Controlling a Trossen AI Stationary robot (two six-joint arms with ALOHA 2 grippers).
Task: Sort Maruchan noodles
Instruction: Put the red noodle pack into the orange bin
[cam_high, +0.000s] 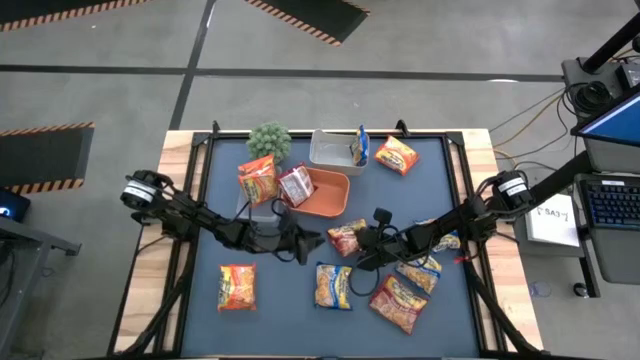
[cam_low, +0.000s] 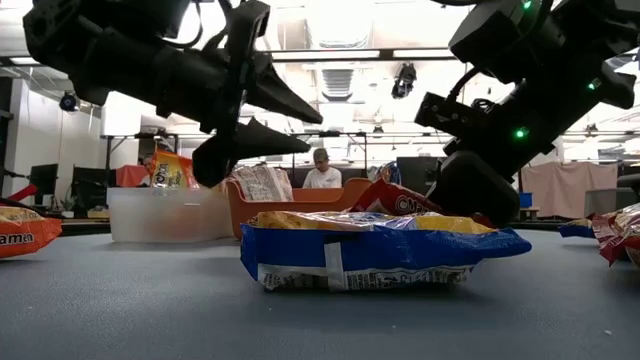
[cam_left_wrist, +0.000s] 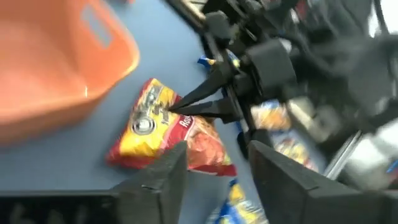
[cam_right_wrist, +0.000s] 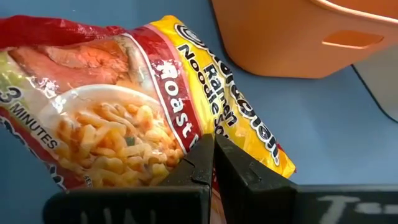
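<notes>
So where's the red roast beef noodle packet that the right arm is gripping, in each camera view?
High view: red packet, table centre, below the orange tray.
Low view: red corner behind the blue packet, beside the tray.
Left wrist view: middle, near the tray.
Right wrist view: fills the foreground, tray beyond.
Shared landmark: orange tray.

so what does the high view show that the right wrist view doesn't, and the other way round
Only the high view shows the left gripper, open and empty just left of the red packet, plus the plant, the clear tub and the other packets spread over the table. Only the right wrist view shows the red packet's print, reading Roast and Ramen Noodle Soup, and the right gripper shut on that packet's edge. Both show the red packet lying beside the orange tray.
</notes>
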